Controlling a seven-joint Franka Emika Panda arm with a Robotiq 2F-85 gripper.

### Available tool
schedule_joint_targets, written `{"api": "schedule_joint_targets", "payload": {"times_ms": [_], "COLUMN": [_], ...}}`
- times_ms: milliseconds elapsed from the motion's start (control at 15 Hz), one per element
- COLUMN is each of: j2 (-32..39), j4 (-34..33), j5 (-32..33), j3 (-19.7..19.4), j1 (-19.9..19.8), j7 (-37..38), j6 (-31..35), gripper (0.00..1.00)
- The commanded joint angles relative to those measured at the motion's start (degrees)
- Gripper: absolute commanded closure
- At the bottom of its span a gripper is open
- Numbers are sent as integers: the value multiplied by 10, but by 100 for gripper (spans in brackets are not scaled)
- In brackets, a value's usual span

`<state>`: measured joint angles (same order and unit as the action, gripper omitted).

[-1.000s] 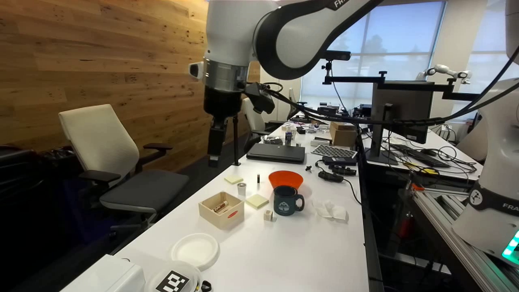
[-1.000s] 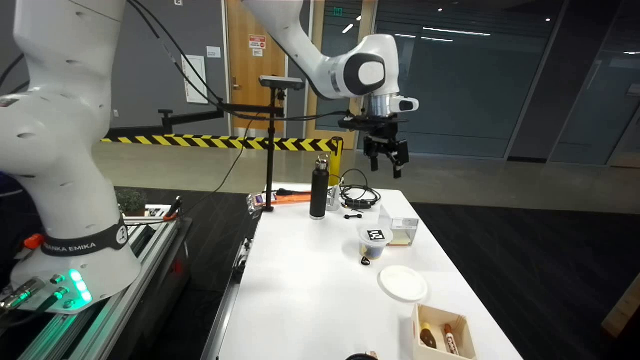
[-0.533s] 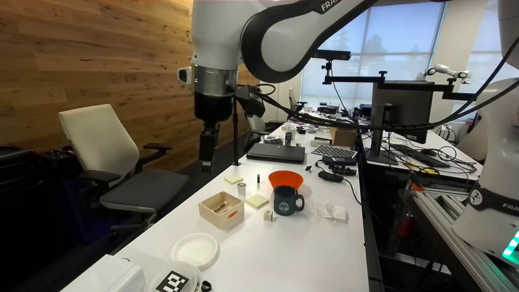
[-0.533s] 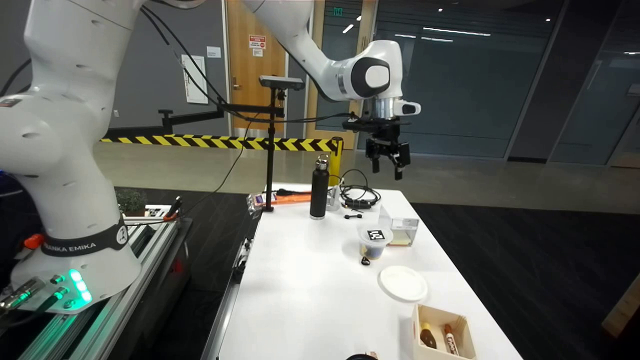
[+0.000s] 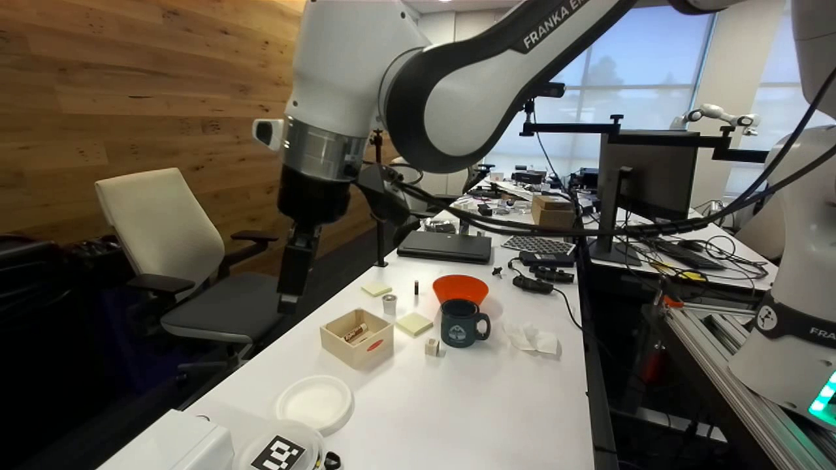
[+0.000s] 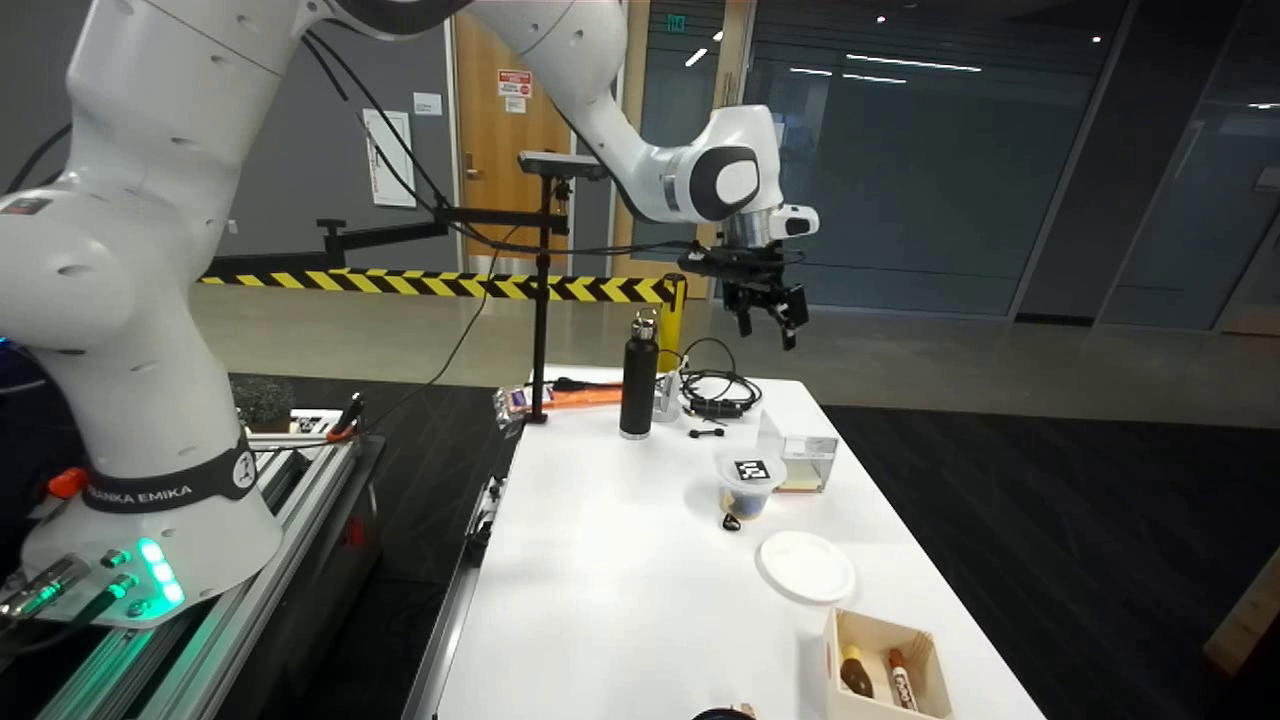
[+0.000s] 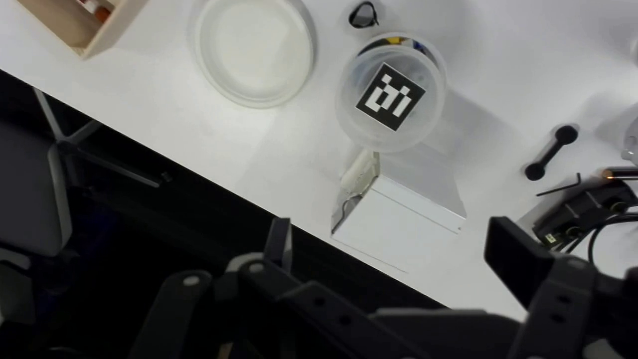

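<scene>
A: Right, wrist view. Gripper (image 7: 397, 247)?

B: Spread wide, nothing held. Dark, blocky fingers (image 7: 518, 262) far apart. Below, in the gap, nearest thing: white box (image 7: 398, 224), smooth flat panels, crisp edges.

A: Where's that sit?

B: Going by the plate (image 7: 254, 50), round, matte white, raised rim: box lies farther from it than the tub (image 7: 369, 127). Tub's just beside the plate, cloudy plastic, round lid, flat printed square (image 7: 391, 97) on top. Tub and box touching? Can't tell. Black dumbbell-shaped piece (image 7: 551, 153), well apart from the plate.

A: Quick, in an exterior view?

B: Gripper's edge-on there, gap unreadable. Hangs tilted, higher than the plate. Near the plate, opposite side from the tub: pale wooden box (image 5: 338, 347), square corners. Farther from the plate: dark glossy mug (image 5: 467, 320) with looped handle, flared orange bowl (image 5: 460, 287), crumpled thin tissue (image 5: 534, 338).

A: And here, in an exterior view?

B: Two fingers parted, just air between, well above plate level. White box sits past the tub from the plate; its plate-side end is clear or open, can't say which. Slim cylindrical black bottle (image 6: 638, 385), metal cap, farther from the plate than the box.
</scene>
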<state>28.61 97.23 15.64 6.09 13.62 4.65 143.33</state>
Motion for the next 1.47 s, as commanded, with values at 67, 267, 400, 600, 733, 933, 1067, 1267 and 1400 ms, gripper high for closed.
{"api": "schedule_joint_targets", "payload": {"times_ms": [67,267,400,600,733,933,1067,1267,1400], "j2": [96,131,151,194,225,268,293,334,355], "j4": [-96,-117,-125,-153,-181,-223,-248,-298,-332], "j5": [-33,-50,-65,-97,-122,-156,-172,-187,-183], "j3": [14,17,20,30,36,45,50,53,48], "j1": [1,-4,-11,-25,-35,-53,-65,-77,-74], "j7": [-48,-61,-69,-83,-87,-92,-97,-100,-99], "j6": [-1,-20,-33,-45,-52,-56,-62,-83,-113], "gripper": [0,0,0,0,0,0,0,0,0]}}
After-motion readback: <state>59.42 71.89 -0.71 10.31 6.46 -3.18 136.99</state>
